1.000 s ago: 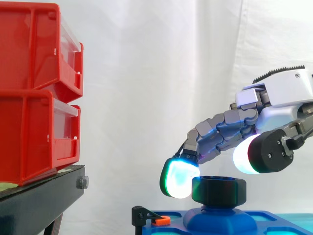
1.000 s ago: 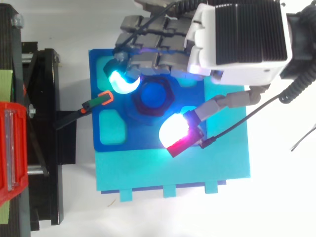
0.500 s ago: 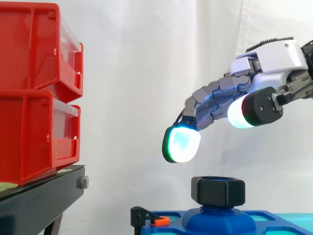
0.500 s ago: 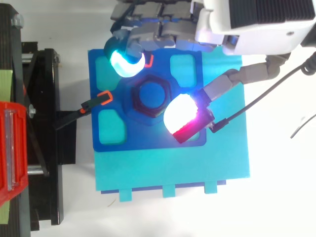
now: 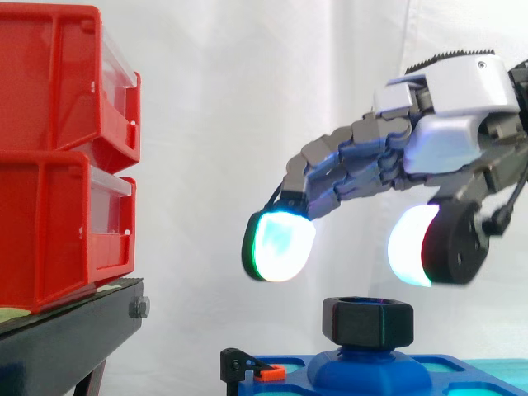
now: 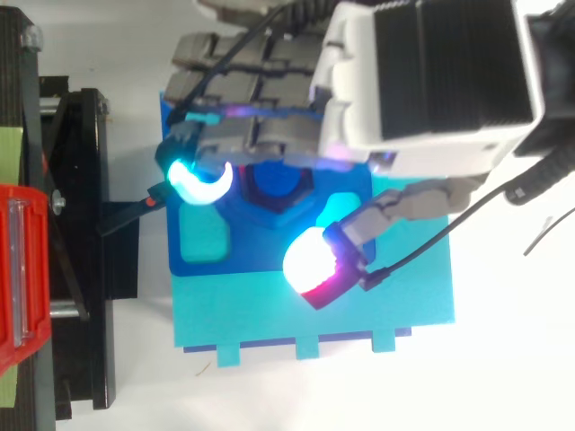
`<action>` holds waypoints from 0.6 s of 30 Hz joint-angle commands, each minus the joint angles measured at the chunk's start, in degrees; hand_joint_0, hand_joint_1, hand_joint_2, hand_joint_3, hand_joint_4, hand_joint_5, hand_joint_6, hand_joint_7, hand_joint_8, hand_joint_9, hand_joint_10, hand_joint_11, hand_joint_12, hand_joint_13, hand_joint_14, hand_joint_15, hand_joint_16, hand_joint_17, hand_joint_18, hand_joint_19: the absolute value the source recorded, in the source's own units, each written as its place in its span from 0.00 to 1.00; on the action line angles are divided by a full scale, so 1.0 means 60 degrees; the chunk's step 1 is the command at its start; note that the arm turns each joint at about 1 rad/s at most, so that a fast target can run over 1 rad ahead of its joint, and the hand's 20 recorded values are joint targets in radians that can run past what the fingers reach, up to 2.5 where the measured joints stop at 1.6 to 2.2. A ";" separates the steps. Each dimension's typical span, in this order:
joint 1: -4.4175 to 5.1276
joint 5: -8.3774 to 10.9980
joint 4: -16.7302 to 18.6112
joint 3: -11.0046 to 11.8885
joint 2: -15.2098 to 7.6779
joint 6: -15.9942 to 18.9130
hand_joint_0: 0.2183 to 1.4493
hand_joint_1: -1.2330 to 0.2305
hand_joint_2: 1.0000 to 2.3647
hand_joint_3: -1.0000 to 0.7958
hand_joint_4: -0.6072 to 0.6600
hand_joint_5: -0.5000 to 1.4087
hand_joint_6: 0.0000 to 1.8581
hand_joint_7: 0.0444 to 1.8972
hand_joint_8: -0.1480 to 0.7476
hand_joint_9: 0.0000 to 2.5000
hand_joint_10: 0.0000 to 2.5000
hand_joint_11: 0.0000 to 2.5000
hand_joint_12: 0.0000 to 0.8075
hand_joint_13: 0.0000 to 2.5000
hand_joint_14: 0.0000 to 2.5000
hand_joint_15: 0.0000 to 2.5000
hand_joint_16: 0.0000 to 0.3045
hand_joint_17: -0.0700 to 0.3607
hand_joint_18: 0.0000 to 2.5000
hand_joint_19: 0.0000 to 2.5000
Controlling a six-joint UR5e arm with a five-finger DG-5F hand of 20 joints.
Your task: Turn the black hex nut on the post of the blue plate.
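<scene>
1. Here I log the black hex nut (image 5: 368, 320): seated on the post (image 6: 274, 184) of the blue plate (image 5: 293, 368).
2. The hand (image 5: 450, 136): hovering above the nut, fingers loosely spread, holding nothing.

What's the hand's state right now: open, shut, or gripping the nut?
Hand: open, holding nothing; it hovers just above the black hex nut without touching it.
</scene>
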 commanded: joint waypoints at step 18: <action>0.0217 0.0015 0.0102 0.0030 -0.0416 0.0084 0.19 0.44 0.00 0.28 0.68 0.16 0.27 0.44 0.47 0.12 0.00 0.00 0.49 0.02 0.00 0.00 0.20 0.48 0.00 0.00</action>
